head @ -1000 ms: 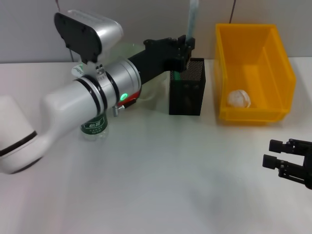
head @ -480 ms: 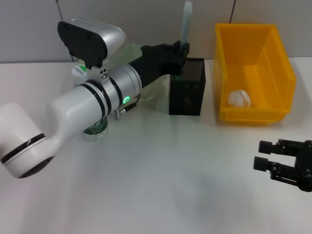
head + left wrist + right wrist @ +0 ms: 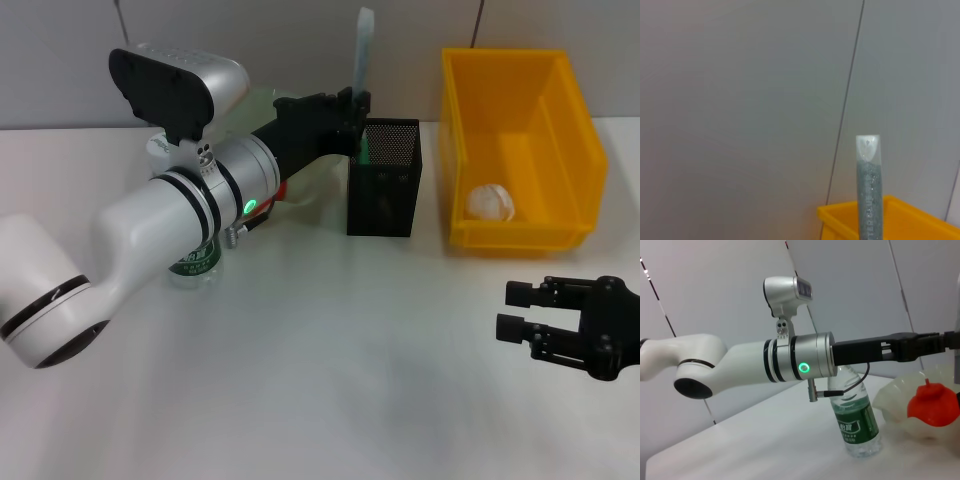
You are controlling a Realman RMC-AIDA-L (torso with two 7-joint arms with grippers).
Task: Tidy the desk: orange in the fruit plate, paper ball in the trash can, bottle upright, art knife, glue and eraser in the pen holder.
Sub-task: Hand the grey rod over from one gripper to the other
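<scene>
Bottle (image 3: 193,262) stands upright on the table (image 3: 330,370) at far left, partly hidden behind our left arm; the right wrist view confirms it upright, cap on. Just beside it sits the fruit plate (image 3: 900,397) with the orange (image 3: 933,402) in it. Our left gripper (image 3: 352,112) is above the near-left rim of the black mesh pen holder (image 3: 385,180), pinching the glue (image 3: 362,48) stick, which points almost straight up, its lower end hidden behind the fingers. Right of the holder, the yellow trash can (image 3: 520,150) has the paper ball (image 3: 491,201) inside. Our right gripper (image 3: 520,310) hovers low at front right, fingers spread, holding nothing.
</scene>
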